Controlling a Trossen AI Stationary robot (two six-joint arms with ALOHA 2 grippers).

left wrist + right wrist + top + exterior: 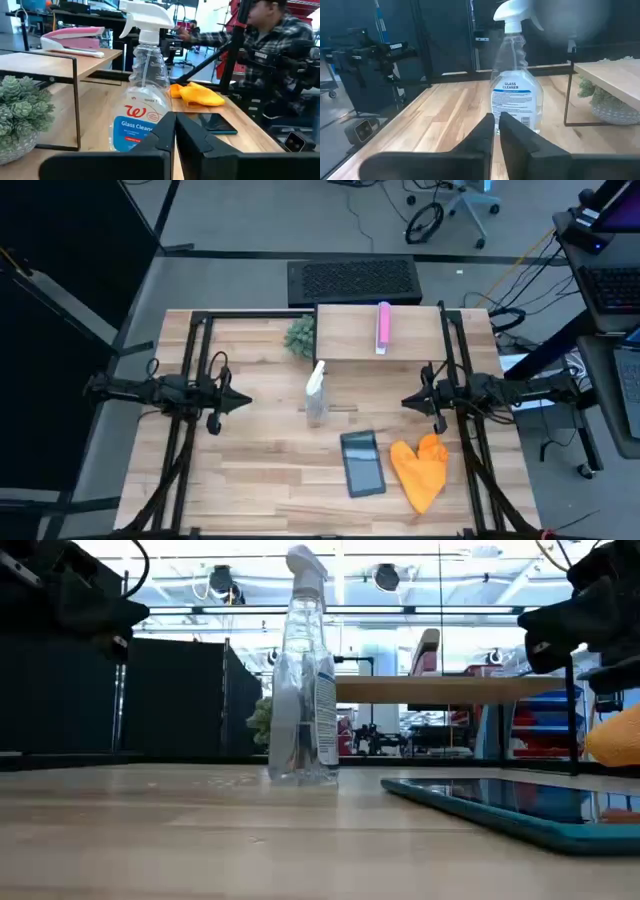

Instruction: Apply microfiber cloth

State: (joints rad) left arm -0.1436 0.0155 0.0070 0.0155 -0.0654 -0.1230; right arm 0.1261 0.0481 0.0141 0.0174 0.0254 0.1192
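The orange microfiber cloth (423, 467) lies crumpled on the table near its front right, next to the dark grey tablet (362, 463), which lies flat. The cloth (196, 94) also shows in the left wrist view beyond the tablet (216, 123). A clear spray bottle (316, 393) stands upright at the table's middle. My left gripper (243, 403) hovers shut at the left, pointing at the bottle. My right gripper (408, 401) hovers shut at the right, above and behind the cloth, also pointing at the bottle. Neither touches anything.
A raised wooden shelf (380, 333) on a black frame stands at the far middle, with a pink-and-white object (383, 326) on it. A small green plant (299, 335) sits beside the shelf. A person in a plaid shirt (272, 55) is beyond the table's right side.
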